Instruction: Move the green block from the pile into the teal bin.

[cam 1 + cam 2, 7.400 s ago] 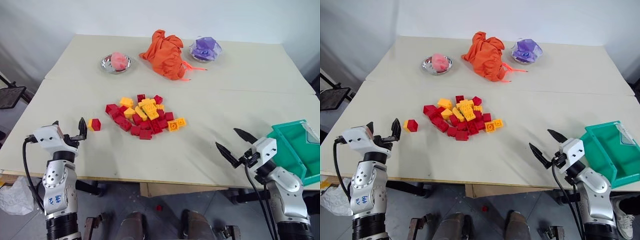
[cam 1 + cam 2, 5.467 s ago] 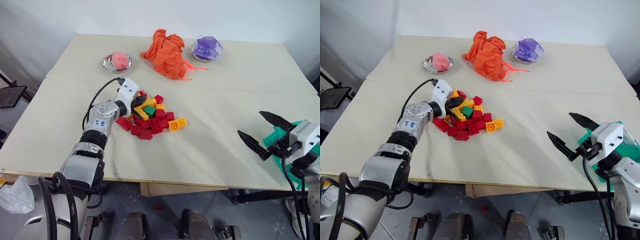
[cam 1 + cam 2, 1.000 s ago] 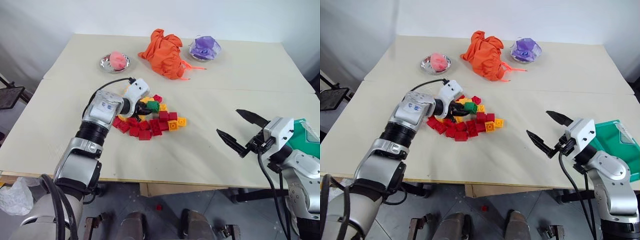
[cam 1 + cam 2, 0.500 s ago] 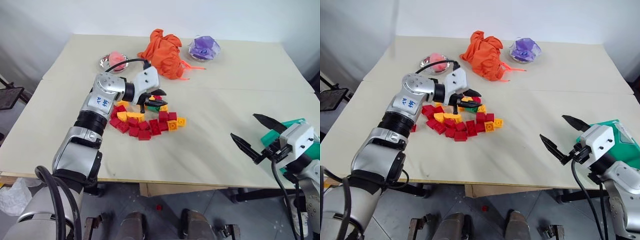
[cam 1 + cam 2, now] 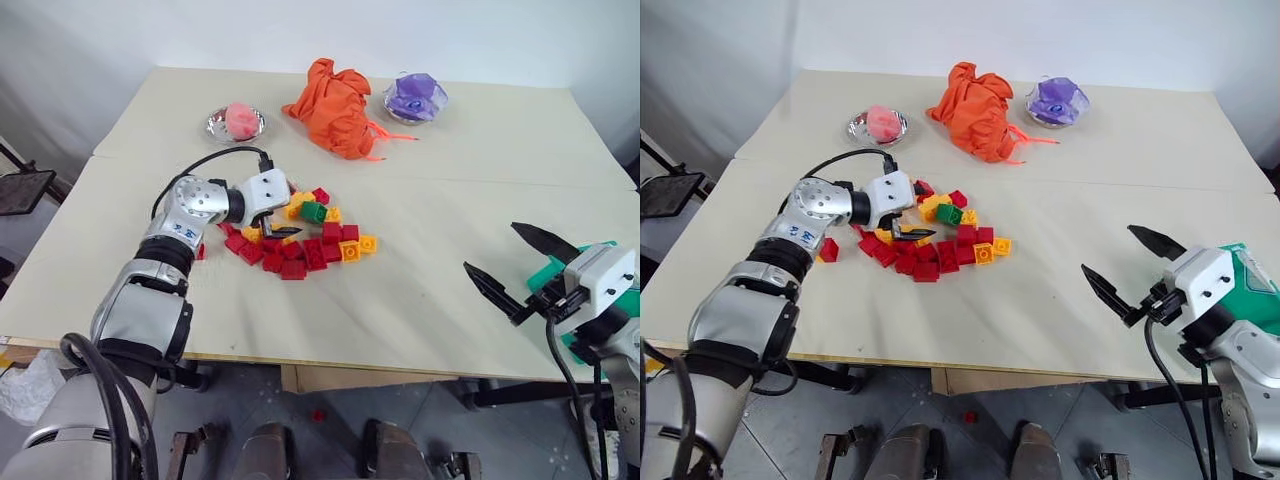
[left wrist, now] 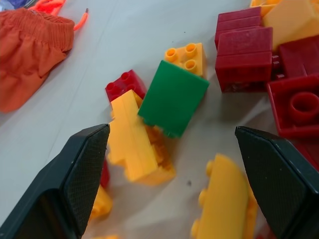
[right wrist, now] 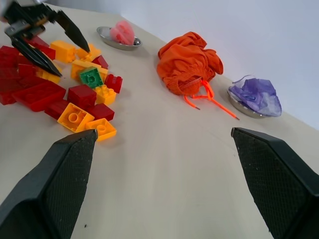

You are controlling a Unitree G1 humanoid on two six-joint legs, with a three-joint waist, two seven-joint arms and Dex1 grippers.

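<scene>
Now the green block [image 5: 314,211] lies free in the pile [image 5: 295,243] near the middle of the tabletop [image 5: 430,250]. Just beside it the left gripper [image 6: 172,164] stands apart and empty. At the tabletop's near right corner, the right gripper [image 5: 520,268] is also spread, beside the teal bin [image 5: 1258,294].

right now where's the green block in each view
Left eye view: green block at the pile's far edge.
Right eye view: same spot.
Left wrist view: centre, against a yellow brick.
Right wrist view: near the left pincer.
Shared landmark: the orange cloth beyond it.
</scene>
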